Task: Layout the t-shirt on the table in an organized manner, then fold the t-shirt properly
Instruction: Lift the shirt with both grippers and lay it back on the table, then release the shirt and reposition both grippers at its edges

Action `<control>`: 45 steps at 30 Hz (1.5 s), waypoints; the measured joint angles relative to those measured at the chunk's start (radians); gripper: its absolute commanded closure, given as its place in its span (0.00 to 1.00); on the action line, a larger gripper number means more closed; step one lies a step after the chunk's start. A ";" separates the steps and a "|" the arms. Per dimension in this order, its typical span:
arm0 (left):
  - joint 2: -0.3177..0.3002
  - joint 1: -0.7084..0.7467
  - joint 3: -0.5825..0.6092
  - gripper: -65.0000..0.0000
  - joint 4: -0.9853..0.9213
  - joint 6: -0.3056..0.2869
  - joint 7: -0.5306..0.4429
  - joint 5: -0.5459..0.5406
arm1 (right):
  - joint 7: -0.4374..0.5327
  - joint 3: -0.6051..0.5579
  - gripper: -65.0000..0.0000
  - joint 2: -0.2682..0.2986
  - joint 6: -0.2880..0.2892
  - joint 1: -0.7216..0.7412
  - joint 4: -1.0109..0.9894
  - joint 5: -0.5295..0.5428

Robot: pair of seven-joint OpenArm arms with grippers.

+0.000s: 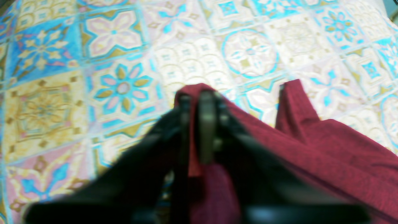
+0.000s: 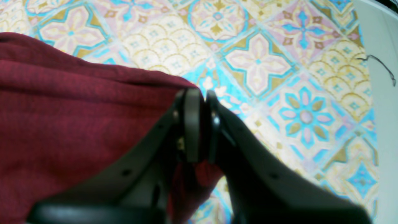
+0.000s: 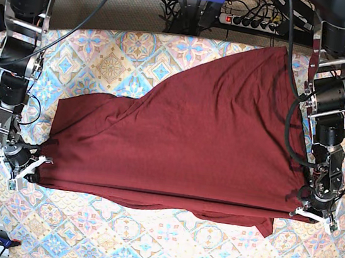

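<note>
The big flat table (image 3: 163, 249) wears a cloth of pale blue, pink and cream tiles with flower shapes. Past its far edge, in the base view, lie a white power strip (image 3: 253, 22) and a tangle of black cables (image 3: 185, 6) on a grey floor. A white strip of floor or wall runs along the table's side in the right wrist view.

The large dark red, soft, thin t-shirt (image 3: 189, 144) lies spread over the middle of the table. It reaches almost from one arm to the other. Its near edge is folded into a straight double layer, and one corner pokes out below it. The far edge slants up to the table's far corner.

The left gripper (image 1: 200, 96) sits at the shirt's near corner. Its two black fingers (image 1: 206, 124) are close together, with a fold of red cloth pinched between them.

The right gripper (image 2: 199, 96) sits at the other near corner. Its fingers (image 2: 191, 124) are almost touching, and red cloth is squeezed between them lower down.
</note>
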 measured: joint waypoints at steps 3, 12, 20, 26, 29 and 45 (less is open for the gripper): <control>-0.001 0.000 0.000 0.61 0.000 0.001 0.001 -0.001 | 0.002 0.000 0.65 0.001 -0.006 -0.027 0.080 0.000; -0.003 0.037 -0.003 0.60 0.007 0.003 0.079 -0.010 | -0.208 -0.079 0.52 0.008 -0.006 -0.154 0.307 -0.003; -0.010 0.362 -0.008 0.60 0.364 0.013 0.241 -0.116 | -0.286 -0.072 0.52 0.011 -0.005 -0.428 0.645 0.004; 0.004 0.530 -0.084 0.59 0.702 0.001 0.424 -0.273 | -0.337 0.000 0.52 0.030 0.074 -0.568 0.764 0.001; -0.007 0.620 -0.108 0.59 0.824 0.004 0.520 -0.312 | -0.341 0.051 0.52 0.025 0.084 -0.586 0.811 0.012; 0.148 1.036 -0.111 0.31 1.234 0.007 0.688 -0.343 | -0.364 0.071 0.52 0.025 0.085 -0.655 0.815 0.004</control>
